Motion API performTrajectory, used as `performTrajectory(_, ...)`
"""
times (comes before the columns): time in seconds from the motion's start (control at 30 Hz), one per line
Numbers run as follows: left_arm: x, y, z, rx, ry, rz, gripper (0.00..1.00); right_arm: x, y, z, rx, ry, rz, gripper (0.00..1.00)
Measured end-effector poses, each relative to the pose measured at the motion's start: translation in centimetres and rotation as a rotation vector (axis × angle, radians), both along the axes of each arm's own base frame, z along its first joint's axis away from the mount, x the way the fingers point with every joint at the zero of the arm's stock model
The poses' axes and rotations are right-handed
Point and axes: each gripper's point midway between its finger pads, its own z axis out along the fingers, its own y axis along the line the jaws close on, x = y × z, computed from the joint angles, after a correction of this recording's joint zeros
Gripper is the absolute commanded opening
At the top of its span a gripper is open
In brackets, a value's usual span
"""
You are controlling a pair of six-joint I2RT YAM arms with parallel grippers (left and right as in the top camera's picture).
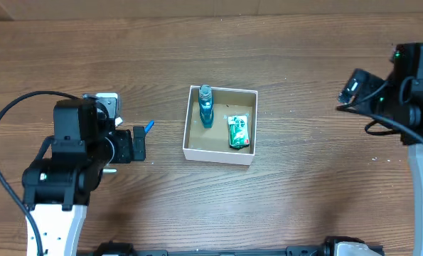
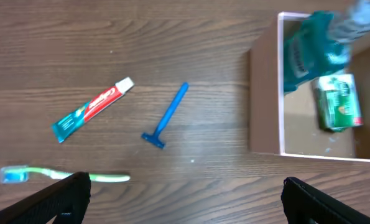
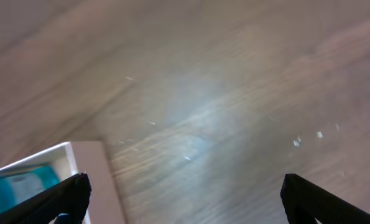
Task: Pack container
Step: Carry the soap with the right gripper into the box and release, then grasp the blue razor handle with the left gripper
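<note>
Overhead: the container point(image 1: 218, 154) sits dead centre, a teal bottle point(image 1: 206, 107) and green packet point(image 1: 239, 132) inside. Left wrist: my left claw point(image 2: 185, 186) gapes, empty; toothpaste point(image 2: 92, 109), razor point(image 2: 168, 116) and toothbrush point(image 2: 104, 178) lie at nine o'clock, unpacked. Right wrist: my right claw point(image 3: 185, 186) is spread, the container's corner at eight o'clock.

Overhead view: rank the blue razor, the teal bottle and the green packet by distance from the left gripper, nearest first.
1. The blue razor, on the table beside the left gripper.
2. The teal bottle, in the container, on the gripper's side.
3. The green packet, on its far side.
</note>
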Motion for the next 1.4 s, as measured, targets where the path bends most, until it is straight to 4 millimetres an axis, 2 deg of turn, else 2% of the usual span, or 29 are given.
performTrajectory(0.07, 0.6, 0.5, -1.3, 0.028, 0.052, 0.018, 1.0, -0.1, -0.6, -2.0, 0.013, 0.037, -0.02, 1.0)
performTrajectory(0.13, 1.7, 0.9, -3.9, 0.057, 0.143, 0.022, 1.0, -0.3, -0.4, -4.5, 0.028, 0.082, -0.017, 1.0)
performTrajectory(0.17, 2.3, 0.9, -5.8, 0.065, 0.212, 0.018, 1.0, -0.4, -0.3, -5.2, 0.036, 0.098, -0.013, 1.0)
performTrajectory(0.27, 3.6, 1.0, -9.4, 0.099, 0.323, -0.019, 1.0, -0.6, -0.1, -6.3, 0.049, 0.122, -0.007, 1.0)
performTrajectory(0.37, 4.5, 1.0, -14.8, 0.123, 0.471, -0.062, 1.0, -0.5, 0.0, -6.3, 0.051, 0.116, -0.006, 1.0)
performTrajectory(0.4, 4.7, 1.0, -15.9, 0.128, 0.496, -0.074, 1.0, -0.4, 0.0, -6.3, 0.051, 0.114, -0.006, 1.0)
performTrajectory(0.53, 5.3, 1.1, -19.5, 0.142, 0.564, -0.105, 1.0, -0.4, 0.0, -6.3, 0.052, 0.113, -0.005, 1.0)
performTrajectory(0.67, 6.1, 1.0, -21.0, 0.143, 0.562, -0.108, 1.0, -0.4, 0.0, -6.3, 0.053, 0.113, -0.005, 1.0)
performTrajectory(0.83, 5.8, 1.0, -22.9, 0.143, 0.613, -0.112, 1.0, -0.4, 0.0, -6.3, 0.051, 0.113, -0.001, 1.0)
performTrajectory(0.9, 5.9, 1.0, -23.2, 0.144, 0.617, -0.112, 0.91, -0.4, 0.0, -6.3, 0.05, 0.114, 0.0, 1.0)
performTrajectory(0.97, 5.9, 1.0, -23.2, 0.143, 0.618, -0.116, 0.64, -0.4, 0.0, -6.3, 0.049, 0.113, 0.002, 1.0)
performTrajectory(1.0, 5.8, 1.0, -23.2, 0.143, 0.619, -0.116, 0.57, -0.4, 0.0, -6.3, 0.049, 0.114, 0.003, 1.0)
performTrajectory(1.07, 5.8, 1.0, -23.2, 0.146, 0.62, -0.121, 0.37, -0.4, 0.0, -6.3, 0.049, 0.114, 0.002, 1.0)
performTrajectory(1.2, 5.4, 1.1, -23.2, 0.153, 0.635, -0.131, 0.2, -0.4, 0.0, -6.3, 0.048, 0.114, 0.004, 1.0)
performTrajectory(1.3, 5.3, 1.3, -23.2, 0.16, 0.64, -0.128, 0.12, -0.4, 0.0, -6.3, 0.047, 0.114, 0.006, 1.0)
performTrajectory(1.4, 5.3, 1.7, -23.2, 0.181, 0.642, -0.113, 0.09, -0.4, 0.0, -6.3, 0.045, 0.114, 0.01, 1.0)
